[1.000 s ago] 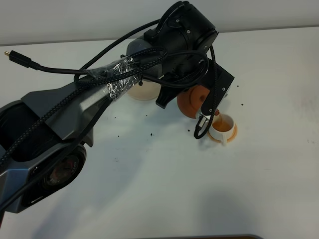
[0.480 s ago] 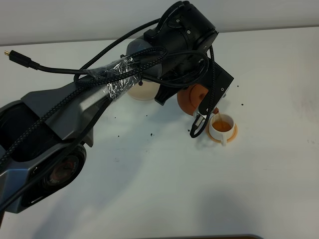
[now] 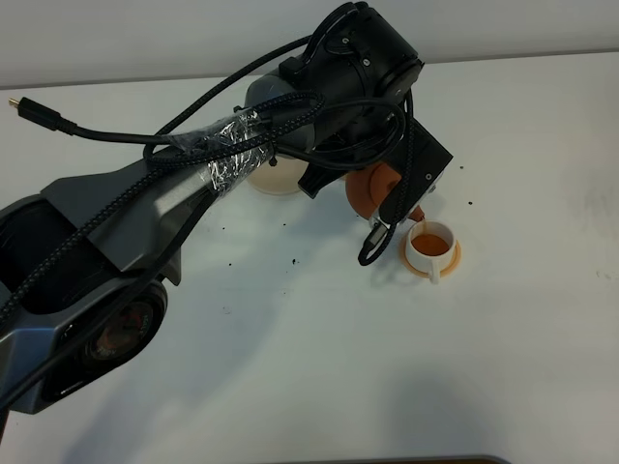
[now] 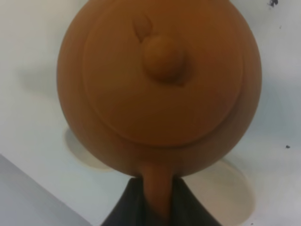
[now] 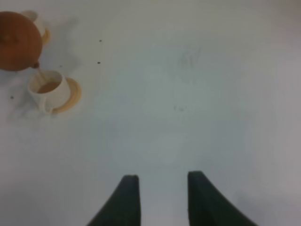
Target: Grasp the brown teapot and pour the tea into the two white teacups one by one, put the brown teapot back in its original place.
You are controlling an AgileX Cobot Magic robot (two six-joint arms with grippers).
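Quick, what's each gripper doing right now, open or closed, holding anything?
Left gripper: closed on the teapot.
Right gripper: open, holding nothing.

the brown teapot (image 3: 368,189), round and lidded, hangs tilted right of centre, its spout (image 3: 416,214) dipped over a white teacup (image 3: 430,244). that cup stands upright on its orange saucer (image 3: 447,261), holding amber tea. the second teacup (image 5: 38,21) peeks from behind the pot. the pale beige coaster (image 3: 276,180) lies left of the teapot.
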